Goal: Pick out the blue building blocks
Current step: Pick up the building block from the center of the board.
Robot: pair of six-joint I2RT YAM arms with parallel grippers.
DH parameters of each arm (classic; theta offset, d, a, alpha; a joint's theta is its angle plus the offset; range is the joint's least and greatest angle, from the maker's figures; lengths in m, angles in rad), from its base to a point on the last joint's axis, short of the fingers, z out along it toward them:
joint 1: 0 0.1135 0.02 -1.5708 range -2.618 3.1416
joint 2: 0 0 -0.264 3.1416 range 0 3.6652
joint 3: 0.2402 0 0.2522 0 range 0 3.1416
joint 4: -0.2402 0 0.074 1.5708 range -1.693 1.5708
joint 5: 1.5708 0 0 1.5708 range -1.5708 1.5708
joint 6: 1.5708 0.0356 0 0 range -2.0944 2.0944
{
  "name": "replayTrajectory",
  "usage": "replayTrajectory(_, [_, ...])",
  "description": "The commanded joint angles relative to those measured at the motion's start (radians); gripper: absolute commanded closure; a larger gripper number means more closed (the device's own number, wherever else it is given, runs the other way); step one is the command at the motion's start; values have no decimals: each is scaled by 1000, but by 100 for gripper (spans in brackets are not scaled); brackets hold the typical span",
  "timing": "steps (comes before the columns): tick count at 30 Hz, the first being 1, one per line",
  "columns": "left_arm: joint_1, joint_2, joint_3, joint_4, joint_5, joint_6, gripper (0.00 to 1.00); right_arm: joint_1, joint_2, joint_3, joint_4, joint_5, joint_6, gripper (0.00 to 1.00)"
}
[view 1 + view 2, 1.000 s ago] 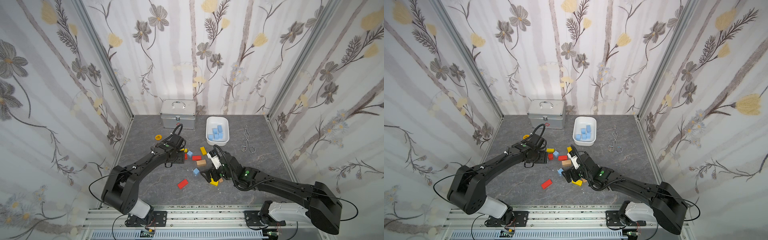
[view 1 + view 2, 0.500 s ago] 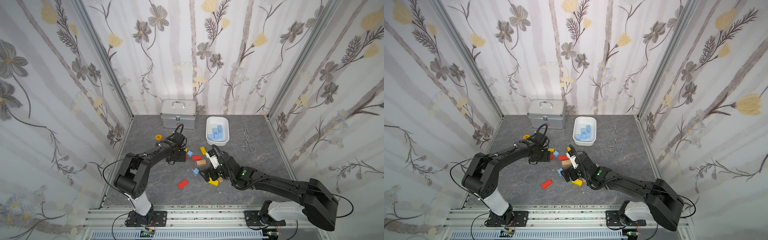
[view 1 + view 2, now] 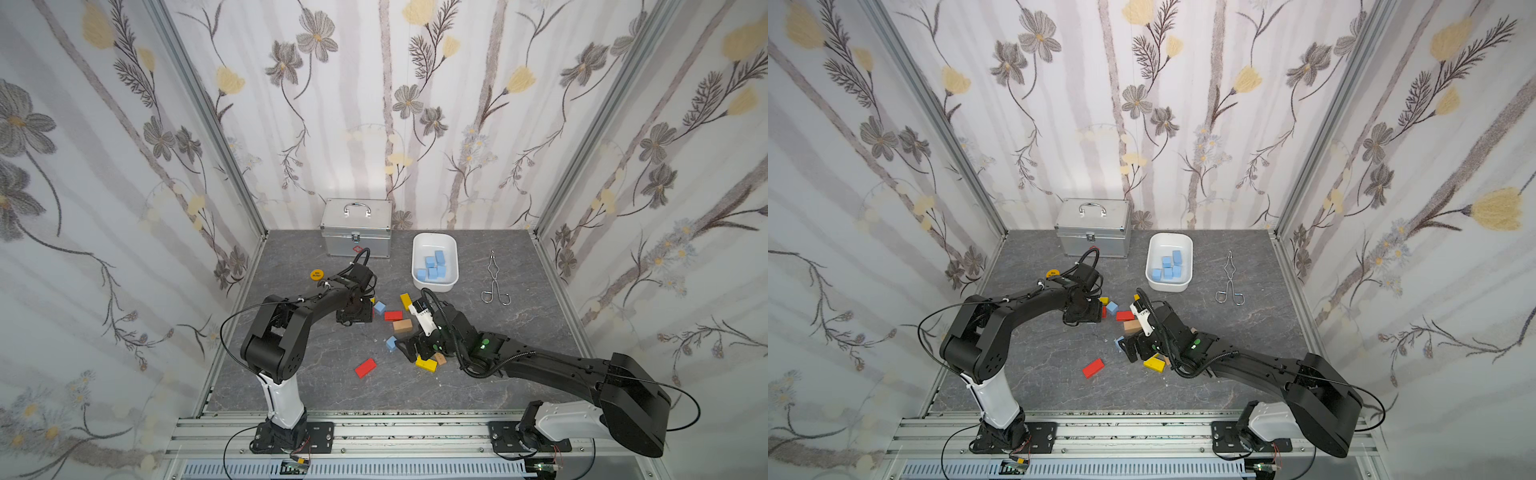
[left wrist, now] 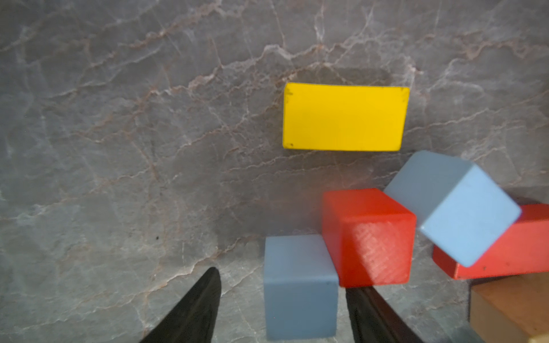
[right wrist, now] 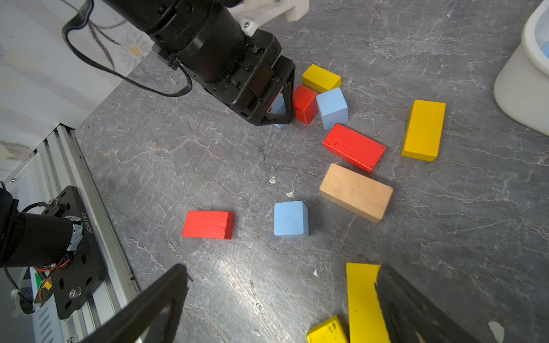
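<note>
Nearest, the right tool (image 5: 282, 270) gapes wide and empty before a loose blue cube (image 5: 290, 219). Farther on, the left tool (image 4: 282, 280) straddles a second blue cube (image 4: 300, 285) on the table (image 4: 118, 148), part open with a gap at one side. I judge the grasp is in hand, and closing must miss the red block (image 4: 368, 237) just beside. Beyond, blue building blocks (image 3: 434, 266) lie in the white tub (image 3: 434, 236), their count unclear.
</note>
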Motion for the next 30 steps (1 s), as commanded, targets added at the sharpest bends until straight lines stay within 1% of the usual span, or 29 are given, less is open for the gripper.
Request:
replayTrajectory(1, [3, 19, 14, -7, 0, 9, 36, -4, 5, 9, 42, -11, -3, 0])
replayTrajectory(3, [4, 36, 26, -11, 6, 7, 38, -5, 5, 8, 40, -8, -3, 0])
replayTrajectory(7, [5, 48, 30, -8, 10, 1, 39, -7, -3, 5, 37, 0, -1, 0])
replayTrajectory(13, [7, 51, 39, -9, 8, -4, 46, -8, -6, 4, 36, 2, -1, 0])
replayTrajectory(16, [9, 54, 44, -8, 7, -4, 51, -10, -6, 3, 36, 2, -1, 0])
replayTrajectory(18, [10, 56, 48, -9, 10, -3, 52, -9, -8, 3, 36, 4, -1, 0])
replayTrajectory(22, [10, 60, 53, -9, 13, -4, 58, -10, -9, 0, 37, 5, 0, 0])
replayTrajectory(25, [10, 60, 52, -12, 13, -4, 60, -10, -11, -2, 36, 7, 0, 0])
replayTrajectory(27, [10, 57, 50, -12, 13, -4, 64, -10, -11, -2, 36, 8, 0, 0])
replayTrajectory(30, [10, 56, 46, -13, 13, -5, 67, -10, -12, -1, 36, 10, 0, 0])
